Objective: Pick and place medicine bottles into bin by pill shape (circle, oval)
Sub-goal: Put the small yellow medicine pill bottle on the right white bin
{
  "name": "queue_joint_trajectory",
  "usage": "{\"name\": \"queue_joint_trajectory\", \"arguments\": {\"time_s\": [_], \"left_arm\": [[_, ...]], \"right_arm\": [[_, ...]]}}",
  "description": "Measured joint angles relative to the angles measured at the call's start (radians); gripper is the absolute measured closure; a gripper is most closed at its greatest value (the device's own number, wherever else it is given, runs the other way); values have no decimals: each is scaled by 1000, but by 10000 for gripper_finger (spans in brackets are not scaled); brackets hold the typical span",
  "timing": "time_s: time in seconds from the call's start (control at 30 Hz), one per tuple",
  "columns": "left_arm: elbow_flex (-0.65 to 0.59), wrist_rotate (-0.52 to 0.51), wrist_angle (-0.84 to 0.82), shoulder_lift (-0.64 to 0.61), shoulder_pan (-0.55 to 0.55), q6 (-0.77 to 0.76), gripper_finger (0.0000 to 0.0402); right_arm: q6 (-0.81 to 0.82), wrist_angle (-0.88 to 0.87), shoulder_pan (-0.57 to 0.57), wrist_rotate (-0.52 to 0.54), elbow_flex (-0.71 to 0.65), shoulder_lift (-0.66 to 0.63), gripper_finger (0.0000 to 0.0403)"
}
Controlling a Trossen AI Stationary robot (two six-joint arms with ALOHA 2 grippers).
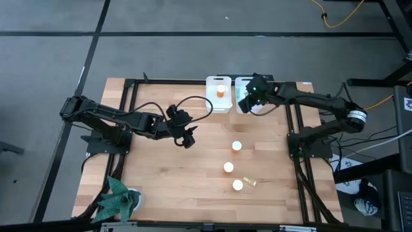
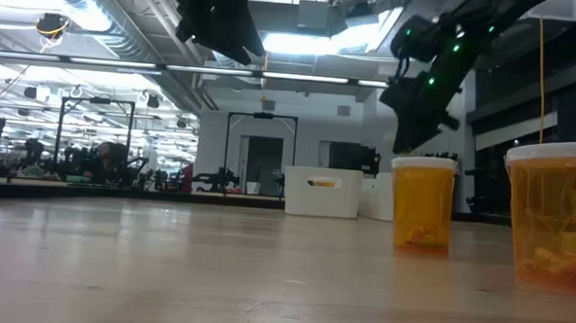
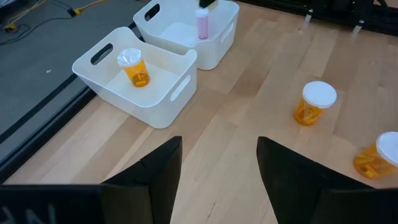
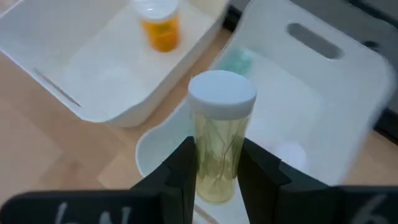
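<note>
The right gripper [image 4: 214, 180], above the right-hand white plastic bin [image 1: 248, 96], pinches a translucent yellow medicine bottle with a white cap [image 4: 219, 140]. An orange white-capped bottle [image 1: 221, 91] stands in the left-hand white bin [image 1: 218, 95]. The left gripper [image 1: 187, 136] hovers over the wooden table [image 1: 167, 174], fingers apart and empty. Three more orange capped bottles [image 1: 237, 146] stand on the table.

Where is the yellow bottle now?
The yellow bottle is held in the right gripper, above the right bin at the table's far edge; the left bin holds one orange bottle.
</note>
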Motion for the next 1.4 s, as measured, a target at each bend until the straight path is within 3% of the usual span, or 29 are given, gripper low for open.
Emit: {"name": "queue_joint_trajectory", "arguments": {"time_s": [0.23, 0.43, 0.73, 0.9, 1.0, 1.07, 1.4], "left_arm": [[0, 0, 0, 0, 0, 1, 202], [0, 0, 0, 0, 0, 2, 202], [0, 0, -1, 0, 0, 2, 202], [0, 0, -1, 0, 0, 3, 202], [0, 0, -1, 0, 0, 3, 202], [0, 0, -1, 0, 0, 3, 202], [0, 0, -1, 0, 0, 4, 202]], "right_arm": [[-19, 70, -102, -27, 0, 143, 304], [-17, 84, -123, -28, 0, 210, 274], [-45, 118, -123, -42, 0, 169, 209], [-37, 28, -114, -211, 0, 80, 197], [-12, -59, -50, -294, 0, 6, 198], [6, -114, 21, -297, 0, -42, 201], [219, -202, 570, -183, 0, -179, 216]]}}
